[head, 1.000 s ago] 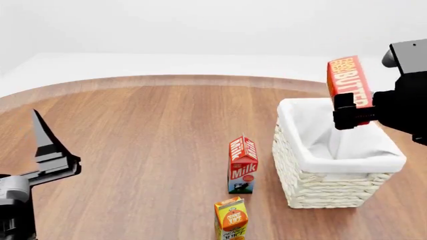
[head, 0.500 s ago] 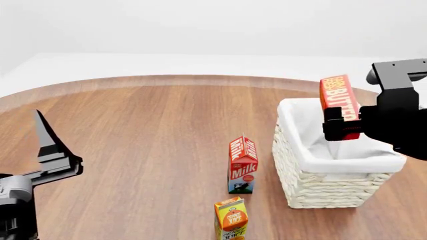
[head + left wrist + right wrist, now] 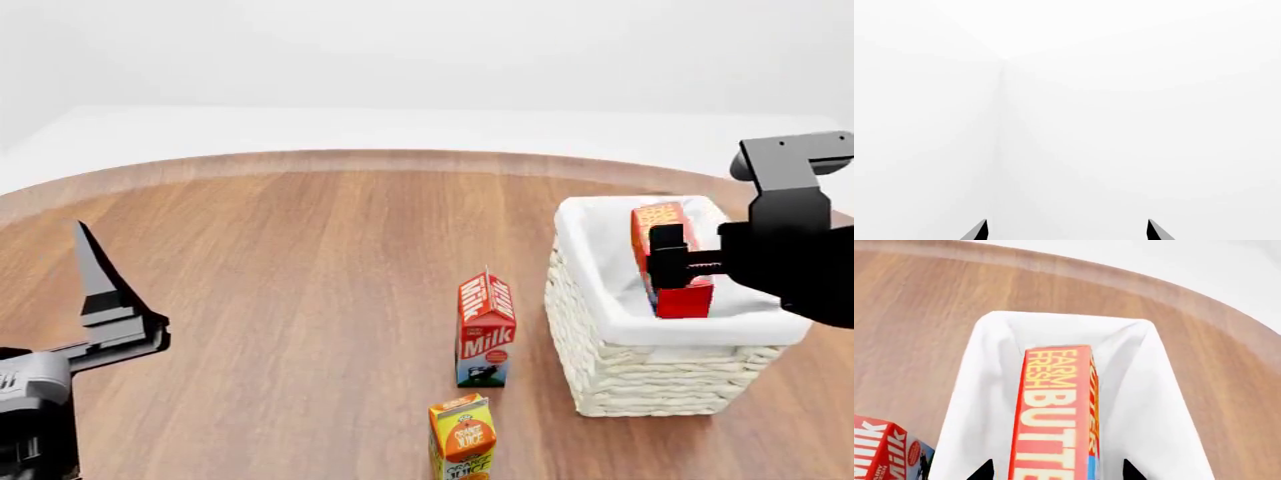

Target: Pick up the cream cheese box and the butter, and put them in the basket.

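Observation:
The butter (image 3: 663, 240), a red box with yellow lettering, stands on end and slightly tilted inside the basket (image 3: 641, 380), its top just above the cloth rim. My right gripper (image 3: 681, 268) is over the basket around the box. In the right wrist view the butter (image 3: 1054, 410) lies between the gripper's (image 3: 1055, 471) fingertips with a gap on each side, so the jaws are open. The white liner of the basket (image 3: 974, 390) surrounds it. My left gripper (image 3: 100, 300) is low at the left, open and empty (image 3: 1066, 231), facing blank white. The cream cheese box is out of view.
A red-and-white milk carton (image 3: 485, 330) stands just left of the basket, also in the right wrist view as the milk carton (image 3: 881, 450). An orange juice carton (image 3: 463, 438) stands in front of it. The round wooden table (image 3: 294, 280) stretches to the left.
The right gripper lowered the butter from above the basket's far rim down into the basket. The box has dropped further than the gripper, and the jaws now stand clear of its sides.

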You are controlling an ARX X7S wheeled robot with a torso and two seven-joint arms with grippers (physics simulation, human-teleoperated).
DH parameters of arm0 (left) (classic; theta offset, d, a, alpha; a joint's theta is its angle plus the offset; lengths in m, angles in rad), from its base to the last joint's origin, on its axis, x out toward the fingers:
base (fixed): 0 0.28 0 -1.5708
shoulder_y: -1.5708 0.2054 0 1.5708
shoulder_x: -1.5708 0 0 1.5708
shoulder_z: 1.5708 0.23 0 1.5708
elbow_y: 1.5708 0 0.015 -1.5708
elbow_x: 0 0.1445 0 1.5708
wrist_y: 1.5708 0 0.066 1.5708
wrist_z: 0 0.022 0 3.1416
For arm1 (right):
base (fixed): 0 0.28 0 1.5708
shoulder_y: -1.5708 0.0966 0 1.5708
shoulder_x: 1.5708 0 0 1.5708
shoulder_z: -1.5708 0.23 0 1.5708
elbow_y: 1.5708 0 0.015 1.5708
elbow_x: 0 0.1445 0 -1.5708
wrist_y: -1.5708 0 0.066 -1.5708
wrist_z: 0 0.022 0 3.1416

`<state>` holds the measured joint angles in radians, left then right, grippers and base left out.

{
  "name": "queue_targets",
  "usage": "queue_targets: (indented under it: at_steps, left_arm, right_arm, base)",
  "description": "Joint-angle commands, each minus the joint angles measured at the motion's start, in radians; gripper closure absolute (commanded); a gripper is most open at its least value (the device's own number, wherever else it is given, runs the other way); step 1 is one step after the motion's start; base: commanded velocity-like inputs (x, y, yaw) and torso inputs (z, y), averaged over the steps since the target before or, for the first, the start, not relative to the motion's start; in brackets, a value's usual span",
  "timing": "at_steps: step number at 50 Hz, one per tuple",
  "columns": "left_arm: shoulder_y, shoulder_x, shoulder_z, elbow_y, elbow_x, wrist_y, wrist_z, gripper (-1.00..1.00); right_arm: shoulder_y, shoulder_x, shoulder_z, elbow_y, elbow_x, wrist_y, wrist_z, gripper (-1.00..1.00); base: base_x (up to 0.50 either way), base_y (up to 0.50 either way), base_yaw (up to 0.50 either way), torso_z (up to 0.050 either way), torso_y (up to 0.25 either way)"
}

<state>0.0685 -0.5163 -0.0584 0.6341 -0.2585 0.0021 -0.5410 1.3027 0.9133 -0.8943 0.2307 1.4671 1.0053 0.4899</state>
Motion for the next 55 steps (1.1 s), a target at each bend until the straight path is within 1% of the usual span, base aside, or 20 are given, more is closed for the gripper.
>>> queue_targets:
  at_steps: [1,15,20,22,23,24,25,30,35,39,42,43,44,48,49,50,51,53,54,55]
  left_arm:
    - [-0.003,0.017,-0.023,-0.014,0.008,0.006,0.022,-1.0]
    - [-0.005,0.016,-0.019,-0.014,0.009,0.005,0.021,-1.0]
    - [-0.005,0.015,-0.017,-0.015,0.009,0.005,0.021,-1.0]
    - [-0.004,0.015,-0.018,-0.013,0.009,0.006,0.021,-1.0]
    - [-0.004,0.015,-0.018,-0.013,0.009,0.006,0.021,-1.0]
    - [-0.002,0.015,-0.019,-0.012,0.009,0.008,0.02,-1.0]
    - [-0.001,0.015,-0.02,-0.013,0.008,0.009,0.021,-1.0]
    - [0.002,0.014,-0.019,-0.009,0.009,0.01,0.02,-1.0]
    - [0.003,0.012,-0.02,0.0,0.009,0.005,0.017,-1.0]
    - [0.003,0.012,-0.019,0.002,0.011,0.004,0.016,-1.0]
    - [0.005,0.011,-0.021,0.004,0.01,0.005,0.016,-1.0]
    - [0.005,0.01,-0.021,0.004,0.01,0.005,0.015,-1.0]
    - [0.005,0.01,-0.022,0.003,0.01,0.004,0.015,-1.0]
    - [0.006,0.01,-0.019,0.007,0.015,0.003,0.013,-1.0]
    - [0.005,0.009,-0.019,0.008,0.015,0.001,0.012,-1.0]
    - [0.005,0.009,-0.019,0.008,0.015,0.001,0.012,-1.0]
    - [0.006,0.008,-0.022,0.012,0.015,0.0,0.011,-1.0]
    - [0.005,0.005,-0.026,0.015,0.014,-0.005,0.008,-1.0]
    - [0.004,0.004,-0.027,0.015,0.015,-0.006,0.008,-1.0]
    - [0.0,0.003,-0.028,0.014,0.015,-0.012,0.006,-1.0]
  right_arm:
    - [0.015,-0.019,0.03,0.009,-0.064,-0.004,-0.034,-1.0]
    - [0.013,-0.016,0.027,-0.003,-0.064,-0.002,-0.037,-1.0]
    - [0.008,0.012,0.05,-0.091,-0.021,0.003,-0.002,-1.0]
    - [0.004,0.049,0.08,-0.189,0.038,0.006,0.037,-1.0]
    - [0.004,0.05,0.081,-0.19,0.039,0.006,0.038,-1.0]
    - [0.002,0.097,0.121,-0.287,0.119,0.0,0.096,-1.0]
    - [0.002,0.117,0.136,-0.325,0.149,0.0,0.12,-1.0]
    - [-0.015,0.229,0.199,-0.49,0.264,-0.032,0.19,-1.0]
    - [-0.041,0.347,0.26,-0.64,0.326,-0.094,0.203,-1.0]
    - [-0.061,0.399,0.286,-0.706,0.356,-0.14,0.217,-1.0]
    - [-0.104,0.468,0.307,-0.79,0.376,-0.217,0.219,-1.0]
    - [-0.106,0.47,0.308,-0.792,0.375,-0.22,0.218,-1.0]
    - [-0.129,0.502,0.315,-0.822,0.381,-0.272,0.222,-1.0]
    - [-0.181,0.588,0.317,-0.925,0.369,-0.388,0.203,-1.0]
    - [-0.197,0.621,0.311,-0.965,0.35,-0.448,0.194,-1.0]
    - [-0.202,0.627,0.309,-0.967,0.346,-0.456,0.19,-1.0]
    - [-0.216,0.653,0.297,-0.998,0.335,-0.524,0.198,-1.0]
    - [-0.239,0.657,0.275,-1.059,0.258,-0.672,0.239,-1.0]
    - [-0.282,0.657,0.233,-1.087,0.202,-0.822,0.252,-1.0]
    - [-0.308,0.657,0.208,-1.095,0.148,-0.903,0.262,-1.0]
  base:
    - [0.0,0.0,0.0,0.0,0.0]
    - [0.0,0.0,0.0,0.0,0.0]
    - [0.0,0.0,0.0,0.0,0.0]
    - [0.0,0.0,0.0,0.0,0.0]
    - [0.0,0.0,0.0,0.0,0.0]
    - [0.0,0.0,0.0,0.0,0.0]
    - [0.0,0.0,0.0,0.0,0.0]
    - [0.0,0.0,0.0,0.0,0.002]
    - [0.0,0.0,0.0,0.0,0.0]
    - [0.0,0.0,0.0,0.0,0.0]
    - [0.0,0.0,0.0,0.0,0.0]
    - [0.0,0.0,0.0,0.0,0.0]
    - [0.0,0.0,0.0,0.0,0.0]
    - [0.0,0.0,0.0,0.0,0.0]
    - [0.0,0.0,0.0,0.0,0.0]
    - [0.0,0.0,0.0,0.0,0.0]
    - [0.0,0.0,0.0,0.0,0.0]
    - [0.0,0.0,0.0,0.0,0.0]
    - [0.0,0.0,0.0,0.0,0.0]
    - [0.0,0.0,0.0,0.0,0.0]
